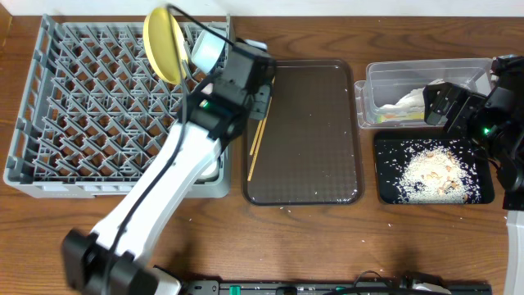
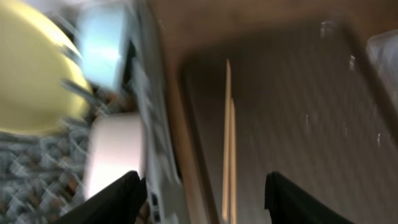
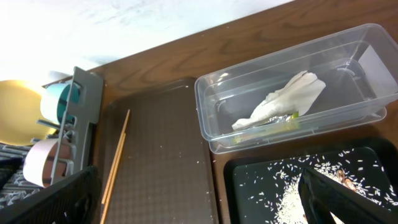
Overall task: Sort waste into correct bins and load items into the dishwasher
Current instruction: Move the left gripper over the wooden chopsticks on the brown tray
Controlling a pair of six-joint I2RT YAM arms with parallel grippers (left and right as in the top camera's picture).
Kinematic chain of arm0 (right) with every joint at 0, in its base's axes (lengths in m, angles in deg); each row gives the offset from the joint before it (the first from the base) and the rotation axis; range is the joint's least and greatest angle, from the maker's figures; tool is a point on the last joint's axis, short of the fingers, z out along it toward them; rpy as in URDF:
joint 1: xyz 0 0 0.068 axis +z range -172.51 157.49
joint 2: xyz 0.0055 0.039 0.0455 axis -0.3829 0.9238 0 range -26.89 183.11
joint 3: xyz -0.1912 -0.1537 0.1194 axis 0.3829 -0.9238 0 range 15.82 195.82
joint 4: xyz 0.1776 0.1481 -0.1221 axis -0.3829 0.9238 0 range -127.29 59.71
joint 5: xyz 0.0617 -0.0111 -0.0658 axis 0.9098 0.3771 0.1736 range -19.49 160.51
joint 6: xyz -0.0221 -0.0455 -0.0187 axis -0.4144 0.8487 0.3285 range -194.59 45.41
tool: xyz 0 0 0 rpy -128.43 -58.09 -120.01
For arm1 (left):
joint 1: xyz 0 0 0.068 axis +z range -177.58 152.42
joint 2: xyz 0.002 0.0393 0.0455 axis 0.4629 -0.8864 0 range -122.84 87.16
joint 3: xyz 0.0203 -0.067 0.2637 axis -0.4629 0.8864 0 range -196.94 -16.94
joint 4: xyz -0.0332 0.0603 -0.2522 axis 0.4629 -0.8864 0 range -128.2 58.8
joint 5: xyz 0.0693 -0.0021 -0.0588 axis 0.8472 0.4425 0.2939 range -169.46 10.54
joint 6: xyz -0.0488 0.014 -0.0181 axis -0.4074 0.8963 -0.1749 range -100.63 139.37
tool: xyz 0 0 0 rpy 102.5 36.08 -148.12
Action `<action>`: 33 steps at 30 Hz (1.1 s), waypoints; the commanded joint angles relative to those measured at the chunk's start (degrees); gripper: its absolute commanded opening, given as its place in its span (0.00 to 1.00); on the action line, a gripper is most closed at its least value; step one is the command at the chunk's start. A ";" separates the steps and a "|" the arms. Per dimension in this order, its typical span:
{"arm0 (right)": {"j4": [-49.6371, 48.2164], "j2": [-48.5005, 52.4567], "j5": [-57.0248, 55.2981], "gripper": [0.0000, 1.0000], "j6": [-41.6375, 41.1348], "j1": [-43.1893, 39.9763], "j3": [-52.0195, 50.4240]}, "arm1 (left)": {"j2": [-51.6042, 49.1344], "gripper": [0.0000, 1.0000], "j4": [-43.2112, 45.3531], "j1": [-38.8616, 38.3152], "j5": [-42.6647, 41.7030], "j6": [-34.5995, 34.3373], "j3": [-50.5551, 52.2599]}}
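Note:
My left gripper point(image 1: 260, 97) is open and empty above the left edge of the dark brown tray point(image 1: 311, 123). The wooden chopsticks point(image 2: 227, 137) lie on that tray, below and between its fingers point(image 2: 204, 185). The grey dish rack point(image 1: 82, 106) holds the upright yellow plate point(image 1: 164, 45), the light blue bowl point(image 1: 209, 49) and a white bowl point(image 2: 115, 155). The small white cup cannot be made out. My right gripper point(image 3: 193, 186) is open and empty, near the clear tub point(image 1: 385, 78) and black tray point(image 1: 389, 192). The tub holds the white napkin point(image 3: 280, 102) and green-yellow wrapper point(image 3: 273, 126). Rice crumbs point(image 1: 430, 168) lie in the black tray.
A few stray crumbs dot the brown tray and the wooden table point(image 1: 311, 246) near its front edge. The left arm stretches diagonally over the rack's front right corner. The left wrist view is blurred.

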 commanded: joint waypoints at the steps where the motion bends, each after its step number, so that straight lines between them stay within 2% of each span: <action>1: 0.04 0.04 0.20 0.99 -0.68 -0.59 0.33 | -6.54 0.65 -6.88 0.02 -5.73 -2.64 -9.25; 4: 0.04 0.04 0.20 0.99 -0.70 -0.59 0.33 | -14.10 0.65 -15.89 0.00 -5.66 -2.56 -20.24; 7: 0.04 0.04 0.20 0.99 -0.68 -0.59 0.33 | -18.51 0.66 -18.82 0.00 -5.97 -2.51 -25.66; 9: 0.04 0.04 0.20 0.99 -0.70 -0.59 0.33 | -20.15 0.67 -18.58 0.00 -7.48 -2.36 -26.25; 16: 0.04 0.04 0.20 0.99 -0.68 -0.59 0.33 | -26.93 0.84 -17.81 0.00 -8.04 -2.36 -26.14; 19: 0.04 0.04 0.20 0.99 -0.68 -0.59 0.33 | -29.46 0.83 -17.73 0.02 -8.02 -2.36 -25.97; 24: 0.04 0.04 0.20 0.99 -0.68 -0.59 0.33 | -33.86 0.72 -17.44 0.07 -8.00 -2.34 -25.97; 33: 0.04 0.04 0.20 0.99 -0.70 -0.59 0.33 | -38.29 0.70 -14.21 0.07 -8.44 3.61 -25.92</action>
